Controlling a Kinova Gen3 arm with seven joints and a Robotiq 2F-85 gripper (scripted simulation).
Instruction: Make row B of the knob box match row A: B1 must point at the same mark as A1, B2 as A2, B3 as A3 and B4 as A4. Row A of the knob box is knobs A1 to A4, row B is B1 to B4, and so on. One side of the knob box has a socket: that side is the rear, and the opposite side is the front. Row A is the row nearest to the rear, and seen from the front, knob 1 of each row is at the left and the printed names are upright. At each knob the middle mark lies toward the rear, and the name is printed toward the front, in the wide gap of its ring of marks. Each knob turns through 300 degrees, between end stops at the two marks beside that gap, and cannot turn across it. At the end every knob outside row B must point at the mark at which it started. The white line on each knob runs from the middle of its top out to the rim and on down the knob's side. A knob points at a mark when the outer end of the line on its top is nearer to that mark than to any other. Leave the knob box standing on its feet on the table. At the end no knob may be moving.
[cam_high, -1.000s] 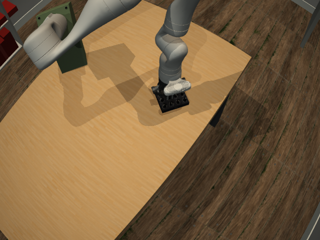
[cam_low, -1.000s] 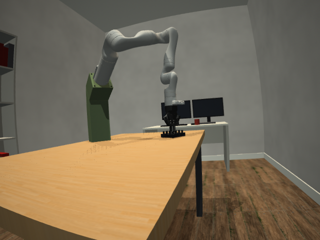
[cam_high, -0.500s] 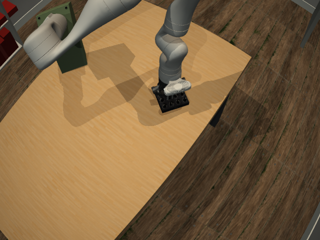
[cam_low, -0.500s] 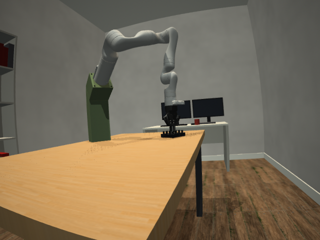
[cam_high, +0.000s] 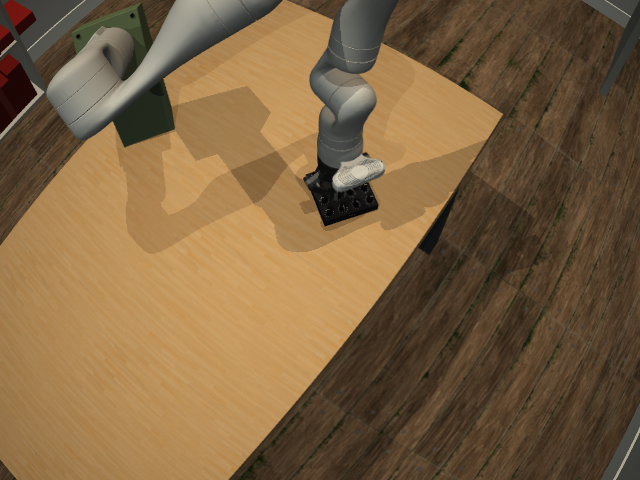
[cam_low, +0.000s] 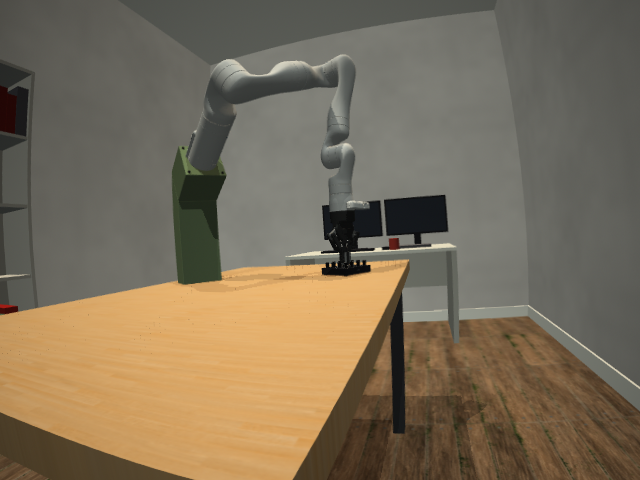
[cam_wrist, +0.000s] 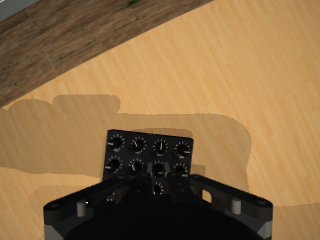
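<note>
This place is looking like an office or study corner fitted out as a robot lab. Two dark monitors (cam_low: 415, 214) are standing on a white desk (cam_low: 451, 289) beside a red mug (cam_low: 393, 243), shelving (cam_low: 32, 170) is holding binders (cam_low: 7, 111), and a jointed arm (cam_high: 201, 31) (cam_low: 279, 80) is reaching from a green pedestal (cam_high: 149, 116) (cam_low: 199, 248) over a wooden tabletop (cam_high: 206, 335) (cam_low: 217, 351) (cam_wrist: 250, 65).
</note>
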